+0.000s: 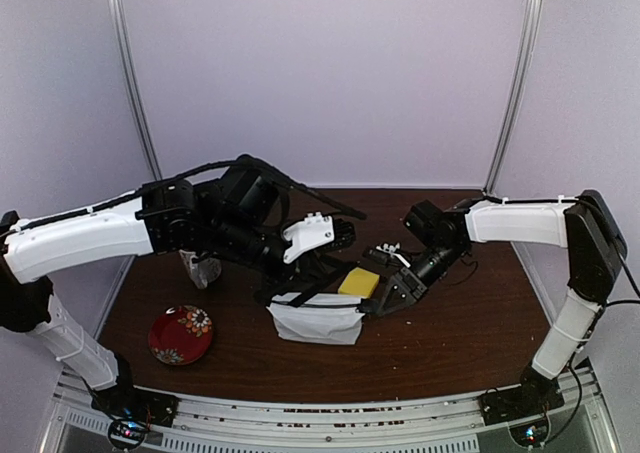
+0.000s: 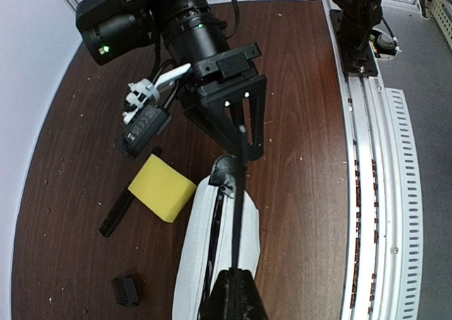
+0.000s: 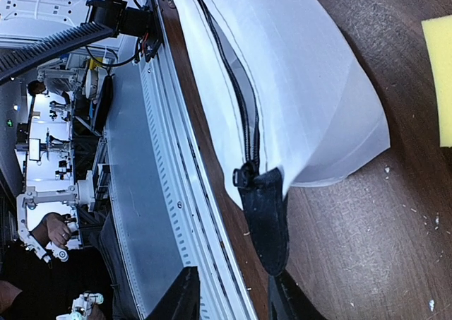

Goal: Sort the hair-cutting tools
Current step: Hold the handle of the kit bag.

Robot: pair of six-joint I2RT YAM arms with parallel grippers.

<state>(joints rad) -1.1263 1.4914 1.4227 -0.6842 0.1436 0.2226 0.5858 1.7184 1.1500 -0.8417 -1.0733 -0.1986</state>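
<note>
Getting set, it seems, to unzip the pouch [image 3: 304,87], the right pincer [image 3: 233,295] is sitting spread around its black tab [image 3: 268,221] and needs to pinch it, the left pincer [image 2: 233,292] pressed together on a long thin black tool, holding it above the tabletop [image 2: 296,193].

Two robot arms [image 1: 90,238] [image 1: 520,221] reach over one brown table [image 1: 450,343]. On it lie one white pouch [image 1: 315,325], one yellow sponge [image 2: 161,188] and one red plate [image 1: 180,334]. Of the black tools, three show: one slim comb [image 2: 239,214], one stick-shaped tool [image 2: 116,214] and one small square piece [image 2: 126,289]. One crumpled silvery thing [image 1: 200,268] is too blurred to name.
</note>
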